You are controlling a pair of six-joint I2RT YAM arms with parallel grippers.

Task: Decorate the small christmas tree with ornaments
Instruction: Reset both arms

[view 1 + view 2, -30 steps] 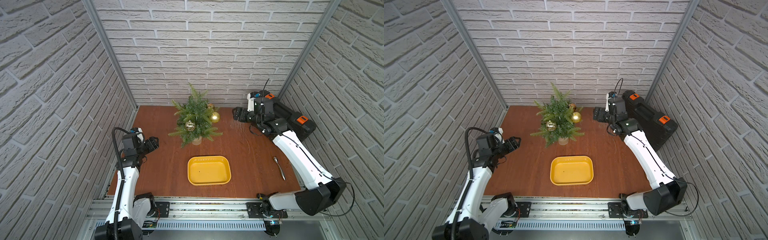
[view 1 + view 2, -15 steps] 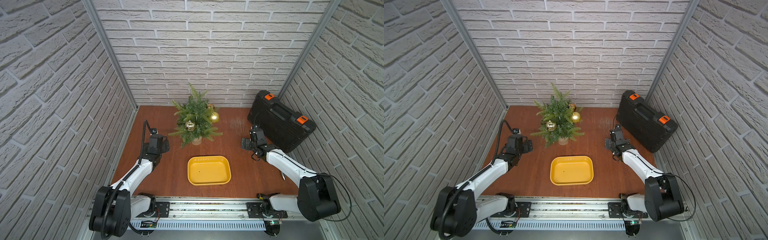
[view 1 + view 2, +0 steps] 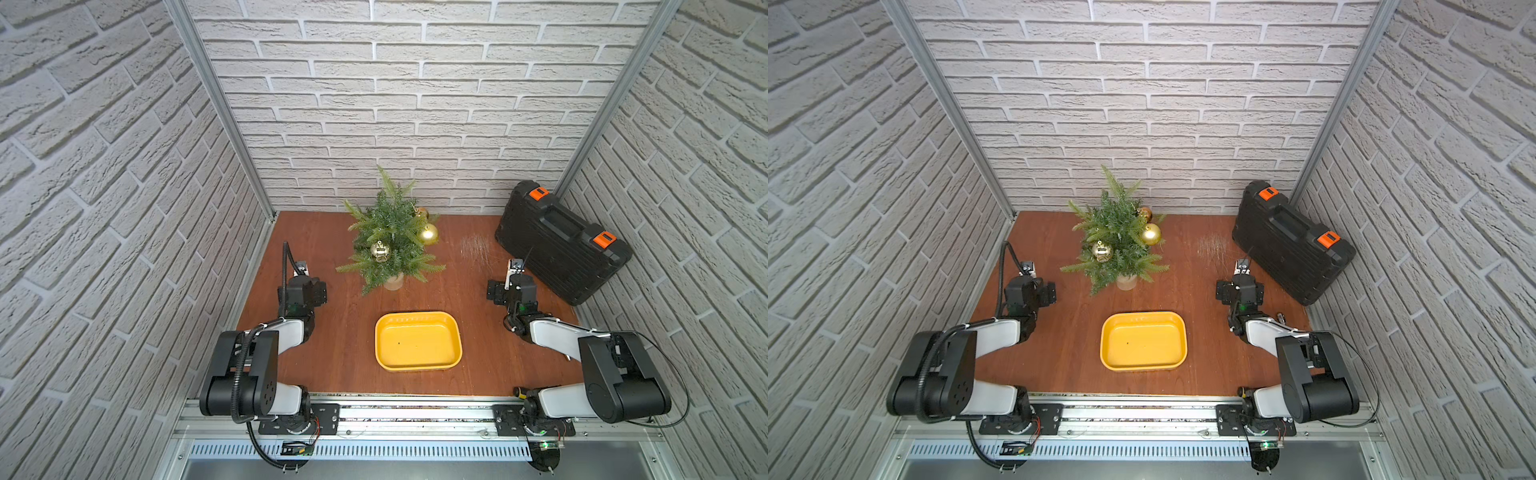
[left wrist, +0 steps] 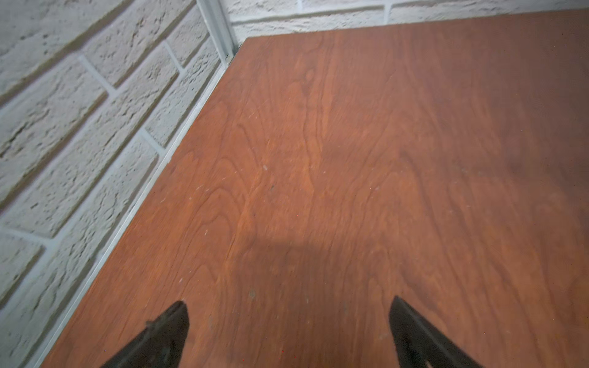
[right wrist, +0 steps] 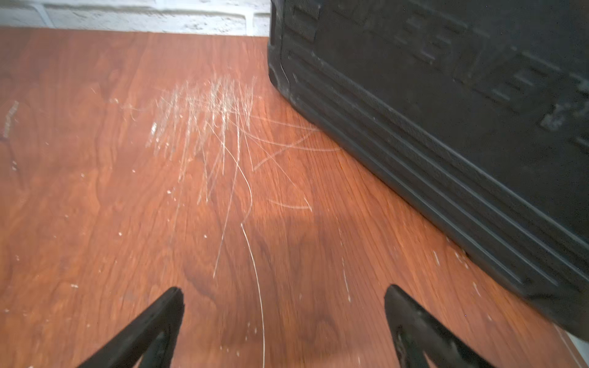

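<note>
Both top views: red-brown wooden tabletop point(image 3: 345, 357) point(image 3: 1059, 357) walled by white brick point(image 3: 415, 104). The small christmas tree point(image 3: 390, 249) point(image 3: 1115, 249) stands upright at upper centre with three gold ornaments point(image 3: 428, 234) point(image 3: 1150, 234) hung on it, a yellow tray point(image 3: 417, 318) lies below it, and a black case point(image 3: 561, 245) sits at upper right. The left arm point(image 3: 266, 332) and right arm point(image 3: 557, 336) are now folded back toward the lower edge, where a second ago only the right gripper reached further up; the tree and tray are unmoved.
Left wrist view: left gripper point(image 4: 288, 306) spread wide, holding nothing, over bare wood by the wall corner.
Right wrist view: right gripper point(image 5: 283, 291) likewise wide and holding nothing, over a scratched patch point(image 5: 207, 121) beside the case.
</note>
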